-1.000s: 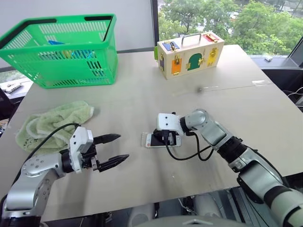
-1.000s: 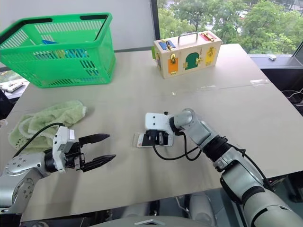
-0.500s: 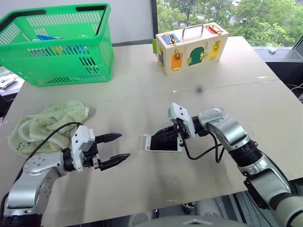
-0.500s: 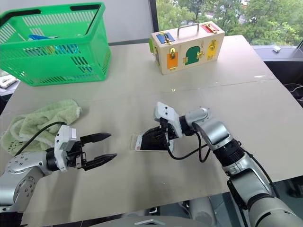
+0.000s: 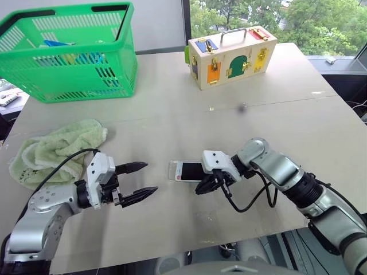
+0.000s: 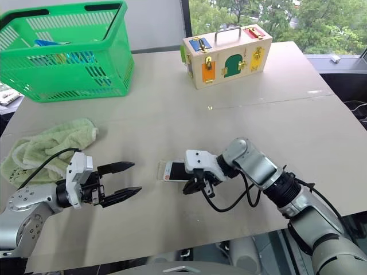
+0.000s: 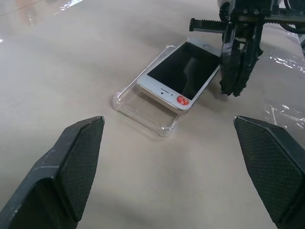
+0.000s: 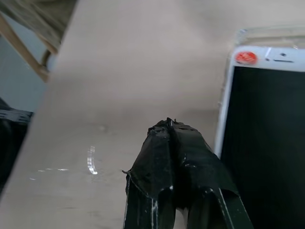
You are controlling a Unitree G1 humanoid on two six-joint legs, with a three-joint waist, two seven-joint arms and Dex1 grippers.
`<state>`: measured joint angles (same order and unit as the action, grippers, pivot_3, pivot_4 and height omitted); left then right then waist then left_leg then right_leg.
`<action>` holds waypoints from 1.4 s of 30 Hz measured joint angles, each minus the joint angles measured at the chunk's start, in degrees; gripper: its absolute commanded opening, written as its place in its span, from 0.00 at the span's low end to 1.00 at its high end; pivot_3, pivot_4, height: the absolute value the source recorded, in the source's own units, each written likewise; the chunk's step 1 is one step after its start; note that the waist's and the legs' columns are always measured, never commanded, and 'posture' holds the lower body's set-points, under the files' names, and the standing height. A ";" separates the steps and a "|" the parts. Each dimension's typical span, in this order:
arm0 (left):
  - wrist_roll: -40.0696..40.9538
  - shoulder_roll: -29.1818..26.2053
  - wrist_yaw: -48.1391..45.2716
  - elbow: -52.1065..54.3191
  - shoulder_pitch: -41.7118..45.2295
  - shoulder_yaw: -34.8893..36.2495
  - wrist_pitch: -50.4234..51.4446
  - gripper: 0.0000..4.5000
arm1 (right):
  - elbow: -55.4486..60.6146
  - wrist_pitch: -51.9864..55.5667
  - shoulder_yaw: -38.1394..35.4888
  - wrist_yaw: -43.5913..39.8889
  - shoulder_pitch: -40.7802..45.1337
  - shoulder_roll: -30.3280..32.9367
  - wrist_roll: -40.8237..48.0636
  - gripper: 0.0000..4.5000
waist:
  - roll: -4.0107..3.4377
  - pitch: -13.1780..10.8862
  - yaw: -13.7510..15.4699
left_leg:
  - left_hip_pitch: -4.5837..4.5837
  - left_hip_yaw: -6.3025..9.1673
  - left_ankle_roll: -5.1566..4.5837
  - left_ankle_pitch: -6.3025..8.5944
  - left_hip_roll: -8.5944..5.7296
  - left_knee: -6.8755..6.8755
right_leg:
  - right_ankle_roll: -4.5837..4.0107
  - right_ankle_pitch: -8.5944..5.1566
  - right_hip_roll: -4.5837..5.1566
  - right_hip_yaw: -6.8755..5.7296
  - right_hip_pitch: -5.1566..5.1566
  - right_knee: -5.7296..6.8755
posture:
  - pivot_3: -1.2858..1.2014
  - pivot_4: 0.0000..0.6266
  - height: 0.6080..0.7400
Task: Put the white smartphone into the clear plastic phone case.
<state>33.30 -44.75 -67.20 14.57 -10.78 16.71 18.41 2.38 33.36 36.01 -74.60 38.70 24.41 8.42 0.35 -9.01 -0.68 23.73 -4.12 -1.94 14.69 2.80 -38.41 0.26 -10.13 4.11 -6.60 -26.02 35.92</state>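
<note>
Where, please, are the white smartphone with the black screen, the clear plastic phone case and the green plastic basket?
white smartphone (image 7: 183, 71), left wrist view, middle of its black screen.
clear plastic phone case (image 7: 143, 110), left wrist view, bare end of the shell beyond the phone.
green plastic basket (image 5: 86, 80), left eye view, its front lattice wall.

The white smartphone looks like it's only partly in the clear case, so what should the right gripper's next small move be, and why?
Probably press down on the white smartphone. It lies askew on the clear plastic phone case, with the case's near end sticking out past it, so it isn't seated. The right gripper, shut, is beside the phone's long edge. The left gripper hangs open, apart from both.
</note>
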 measured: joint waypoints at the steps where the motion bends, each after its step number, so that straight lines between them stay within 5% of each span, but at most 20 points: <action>1: 0.00 0.00 0.00 0.02 0.00 0.00 0.00 1.00 | -0.03 -0.12 0.02 0.18 0.08 -0.11 -0.38 0.01 | 0.01 -0.01 0.02 | 0.00 -0.01 0.00 0.00 -0.01 0.00 | 0.00 0.00 0.01 0.00 0.00 0.00 | 0.52 0.24 1.00; 32: -0.22 0.01 0.19 0.52 0.57 -1.01 0.01 1.00 | -1.79 0.16 -0.96 4.95 1.03 -3.37 -2.09 0.01 | 0.03 -0.02 0.06 | -0.02 0.01 0.01 -0.01 -0.01 -0.02 | 0.00 0.01 0.00 0.00 0.02 0.04 | 0.52 0.24 1.00; 42: -5.38 -0.26 2.14 -0.76 1.96 -5.95 -0.19 1.00 | 7.21 6.93 -10.51 7.63 -0.78 -2.33 6.90 0.01 | 0.03 -0.02 0.06 | -0.02 0.01 0.01 -0.01 -0.02 -0.02 | 0.00 0.02 0.00 0.00 0.02 0.04 | 0.52 0.24 1.00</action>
<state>27.92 -45.01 -65.07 13.81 -8.81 10.76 18.22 9.59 40.29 25.50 -66.96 37.93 22.07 15.31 0.37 -9.03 -0.62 23.71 -4.10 -1.93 14.68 2.78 -38.43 0.26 -10.11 4.11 -6.60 -26.00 35.97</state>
